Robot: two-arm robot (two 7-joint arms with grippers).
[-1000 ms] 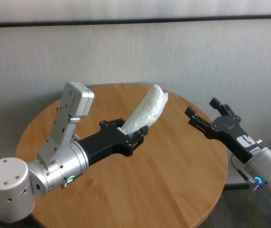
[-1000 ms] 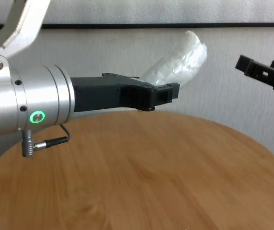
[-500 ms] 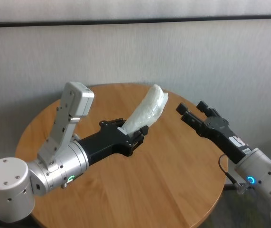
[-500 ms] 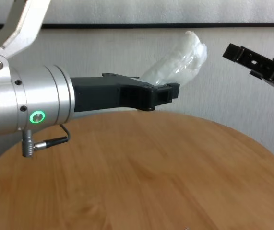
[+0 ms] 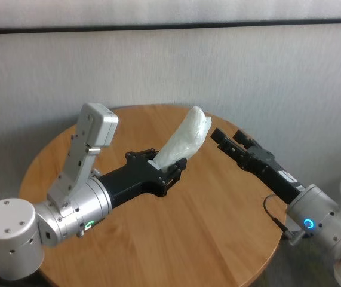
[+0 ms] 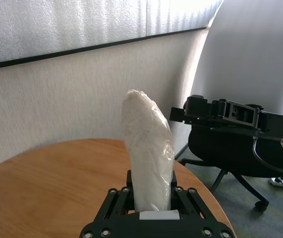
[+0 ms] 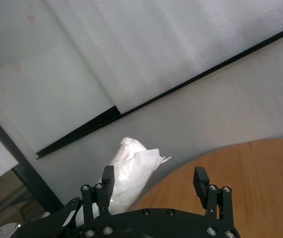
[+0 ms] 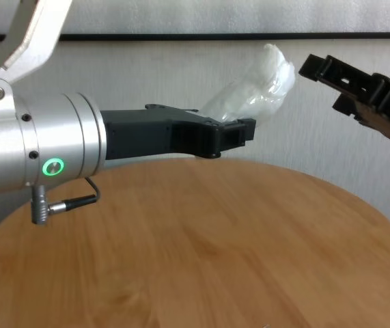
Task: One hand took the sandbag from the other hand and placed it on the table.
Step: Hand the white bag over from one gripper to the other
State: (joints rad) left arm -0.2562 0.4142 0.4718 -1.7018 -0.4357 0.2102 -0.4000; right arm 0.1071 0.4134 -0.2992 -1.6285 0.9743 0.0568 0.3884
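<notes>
Holding the sandbag (image 5: 185,142) by its lower end, the left hand (image 5: 169,172), the one with the green ring light, reaches out over the middle of the round wooden worktop (image 5: 218,239) with its fingers clamped together on the pouch. The sandbag stands up out of that grip at a tilt, leaning up and away toward the far edge, its crinkled white top free in the air and clear of the wood below. In the left wrist view it rises straight out from between the two black fingers (image 6: 114,198).

The right hand (image 5: 225,139), on the wrist with the blue ring light, comes in from the right side with its fingers spread wide apart. Its tips sit just beside the upper part of the sandbag, not touching it as far as the head view shows. From the right wrist view the pouch (image 7: 129,173) lies ahead of the open fingers (image 7: 107,181), toward one of them rather than centred in the gap. In the chest view the right hand (image 8: 324,75) hangs close beside the top of the sandbag (image 8: 259,89), high above the worktop (image 8: 201,253).
</notes>
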